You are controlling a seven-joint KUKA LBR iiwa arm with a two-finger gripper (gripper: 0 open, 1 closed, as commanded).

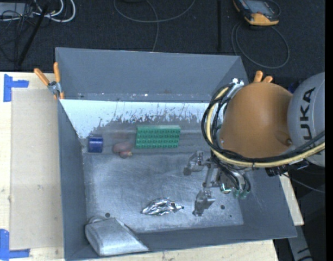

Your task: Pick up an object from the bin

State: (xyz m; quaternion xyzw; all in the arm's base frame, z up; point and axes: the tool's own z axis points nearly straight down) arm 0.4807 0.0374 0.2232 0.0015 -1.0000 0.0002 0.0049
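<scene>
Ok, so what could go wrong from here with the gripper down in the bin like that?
1. The gripper looks open over bare floor of the bin, with nothing between its fingers, so closing here would probably grab nothing.
2. It sits just to the right of the crumpled silver foil. That piece lies low and flat, so a sideways move may only shove it along instead of getting round it.

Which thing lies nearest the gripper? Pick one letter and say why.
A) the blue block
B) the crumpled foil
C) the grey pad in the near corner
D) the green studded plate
B: the crumpled foil lies just to the left of the gripper, and everything else named sits farther off, by the back wall or in the corner.
</scene>
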